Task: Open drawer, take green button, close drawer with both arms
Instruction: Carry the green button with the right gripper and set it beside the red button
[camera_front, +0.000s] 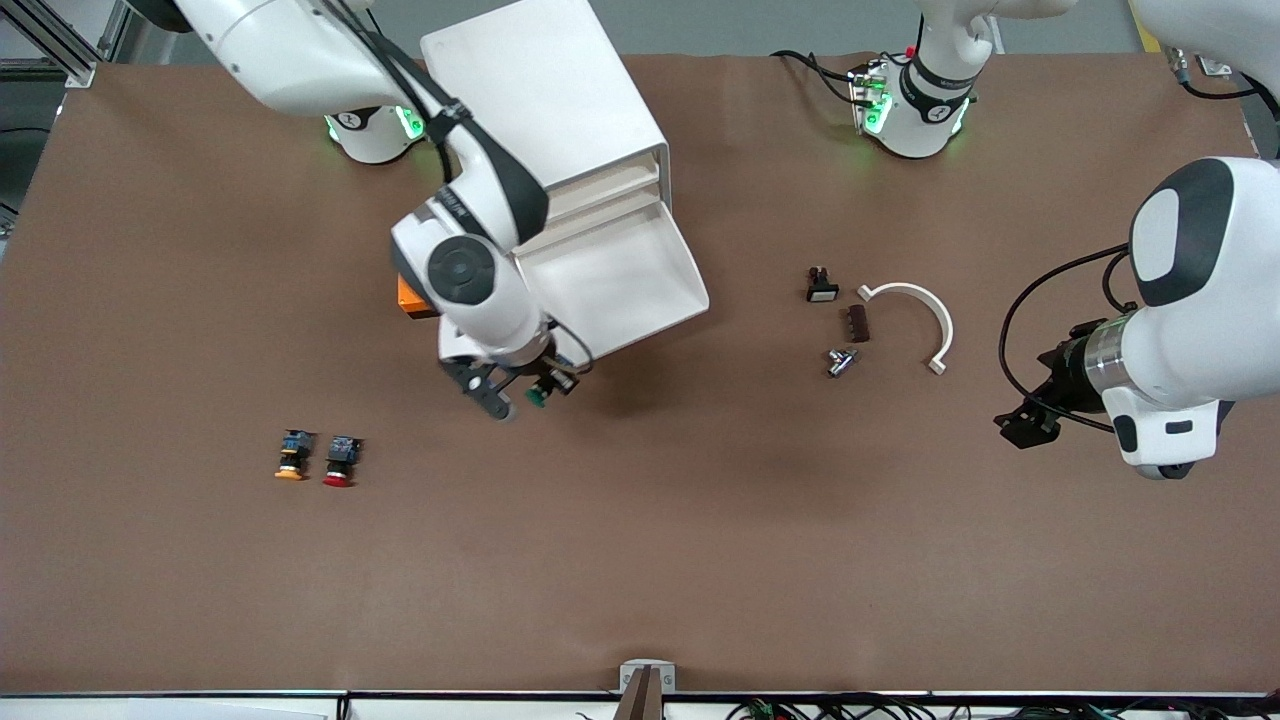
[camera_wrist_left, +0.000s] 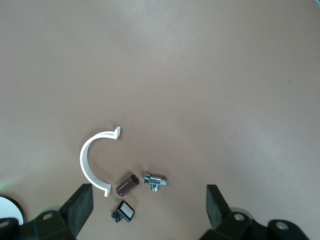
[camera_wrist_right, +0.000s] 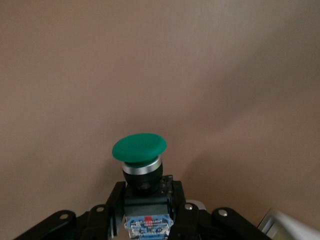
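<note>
Two small buttons, one with a yellow cap (camera_front: 291, 455) and one with a red cap (camera_front: 340, 461), sit side by side on the brown table (camera_front: 640, 560), closest to the front camera and toward the right arm's end, well apart from either claw. Up above them, the right arm bends down from its base over the white cabinet (camera_front: 545, 110), its wrist turned so the right claw (camera_front: 525, 393) hangs over bare table just off the open drawer's front lip. Its fingers are pinched on the green-capped button (camera_wrist_right: 139, 148), gripping the black-and-blue body with the cap sticking out past the fingertips. That drawer (camera_front: 612, 275), one of the lower ones, is pulled well out. At the other end, the left arm waits, elbow folded, its left claw (camera_wrist_left: 147, 202) spread wide with nothing between the fingers, hovering over open table. Near that claw lie a white curved clip (camera_wrist_left: 92, 160), a brown block (camera_wrist_left: 127, 184), a small metal fitting (camera_wrist_left: 155, 181) and a little black switch (camera_wrist_left: 123, 212).
</note>
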